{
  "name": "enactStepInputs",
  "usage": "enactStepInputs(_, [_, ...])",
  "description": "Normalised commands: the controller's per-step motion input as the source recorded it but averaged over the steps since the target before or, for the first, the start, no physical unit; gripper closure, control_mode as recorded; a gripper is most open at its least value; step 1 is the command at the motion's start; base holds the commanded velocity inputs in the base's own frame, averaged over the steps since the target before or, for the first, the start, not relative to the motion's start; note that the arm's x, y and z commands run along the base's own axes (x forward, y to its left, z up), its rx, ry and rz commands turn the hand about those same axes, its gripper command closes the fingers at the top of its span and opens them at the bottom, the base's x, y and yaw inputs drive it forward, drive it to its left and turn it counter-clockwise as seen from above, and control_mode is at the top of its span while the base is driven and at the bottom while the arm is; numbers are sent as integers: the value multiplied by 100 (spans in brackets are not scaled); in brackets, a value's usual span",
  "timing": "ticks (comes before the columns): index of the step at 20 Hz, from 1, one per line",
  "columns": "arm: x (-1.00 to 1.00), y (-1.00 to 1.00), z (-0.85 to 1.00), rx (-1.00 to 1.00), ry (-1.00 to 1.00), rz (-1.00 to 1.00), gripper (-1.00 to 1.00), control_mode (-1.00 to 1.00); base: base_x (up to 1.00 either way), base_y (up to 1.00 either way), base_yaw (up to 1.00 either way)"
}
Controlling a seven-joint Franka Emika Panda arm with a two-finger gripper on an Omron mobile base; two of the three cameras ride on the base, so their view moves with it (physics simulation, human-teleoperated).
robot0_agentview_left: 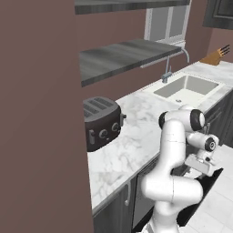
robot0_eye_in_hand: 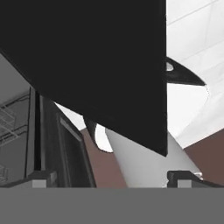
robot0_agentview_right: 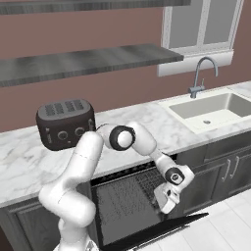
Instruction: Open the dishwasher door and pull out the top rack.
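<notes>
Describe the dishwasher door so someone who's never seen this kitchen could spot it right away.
Start at the marble counter and find the toaster left of the sink. Below the counter there, an open cavity shows a grey wire rack; the dishwasher door is the flat black panel swung down in front of it, near the floor. Unlike the neighbouring dark grey cabinet doors, which stand upright, it is plain black.

A home kitchen, rendered — a long white marble-veined counter [robot0_agentview_right: 147, 122] runs along a reddish-brown wall. Set into the counter's right end is a pale rectangular sink [robot0_agentview_right: 215, 112] with a curved silver tap [robot0_agentview_right: 200, 73] behind it, under a white-framed window [robot0_agentview_right: 203, 24]. A black slotted toaster with round knobs [robot0_agentview_right: 66, 122] sits farther left. Grey wooden shelves [robot0_agentview_right: 88, 61] hang above; dark grey framed cabinet doors [robot0_agentview_right: 228, 171] stand below, beside an open black dishwasher door [robot0_agentview_right: 152, 235] — and a wooden knife block [robot0_agentview_left: 214, 57] stands far right.
</notes>
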Motion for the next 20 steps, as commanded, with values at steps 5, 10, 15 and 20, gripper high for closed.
enactStepInputs(5, [83, -2, -51, 24, -2, -7, -100, -100, 0, 0, 0])
enactStepInputs(10, [51, 18, -42, 24, -1, -11, -100, -100, 0, 0, 0])
enactStepInputs(15, [31, 34, -43, 12, -5, -20, -100, -100, 0, 0, 0])
enactStepInputs(20, [46, 37, -24, 1, -4, -23, -100, -100, 0, 0, 0])
